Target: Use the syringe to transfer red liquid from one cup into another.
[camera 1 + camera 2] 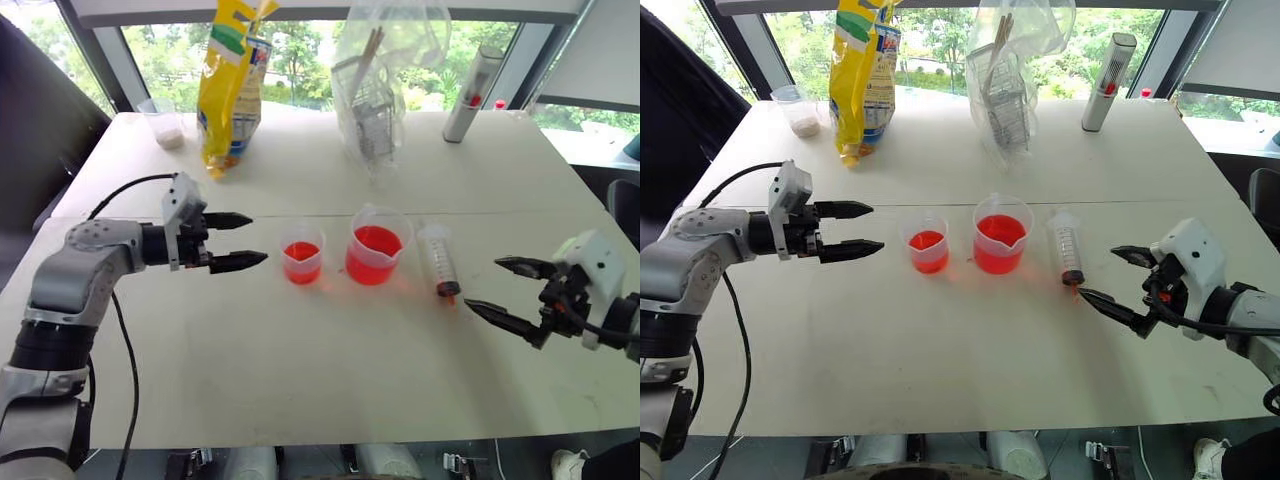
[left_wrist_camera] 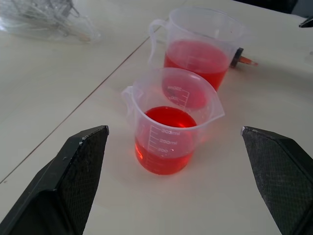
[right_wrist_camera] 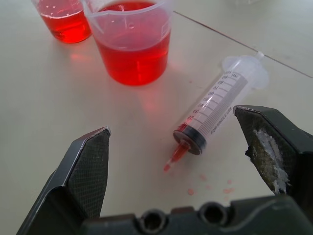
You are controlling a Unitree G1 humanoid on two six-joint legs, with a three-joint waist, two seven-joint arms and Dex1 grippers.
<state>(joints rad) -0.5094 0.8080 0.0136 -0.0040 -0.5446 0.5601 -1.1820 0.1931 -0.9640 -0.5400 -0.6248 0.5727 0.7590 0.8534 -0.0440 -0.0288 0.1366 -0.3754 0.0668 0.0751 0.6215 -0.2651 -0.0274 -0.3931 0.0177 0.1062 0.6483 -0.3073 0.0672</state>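
The white table (image 1: 300, 380) carried everything. Over its left side the left arm reached in roughly level, its forearm running toward the middle, and the left gripper (image 1: 232, 242) hung above the surface with both black fingers spread wide, holding nothing, aimed at the two cups. Over the right side the right arm came in from the edge, angled slightly downward, and the right gripper (image 1: 500, 288) likewise stood wide open and empty, its tips pointing toward the syringe and near it but not touching.

Between the grippers, the larger beaker (image 1: 377, 246) stood upright about half full of red liquid (image 1: 377, 243). Just to its left, apart from it, stood the smaller cup (image 1: 302, 253), also holding red liquid. Just right of the beaker the syringe (image 1: 438, 258) lay flat on the table, its orange-red tip toward the near edge. A few small red drops (image 3: 208, 185) spotted the table beside that tip.
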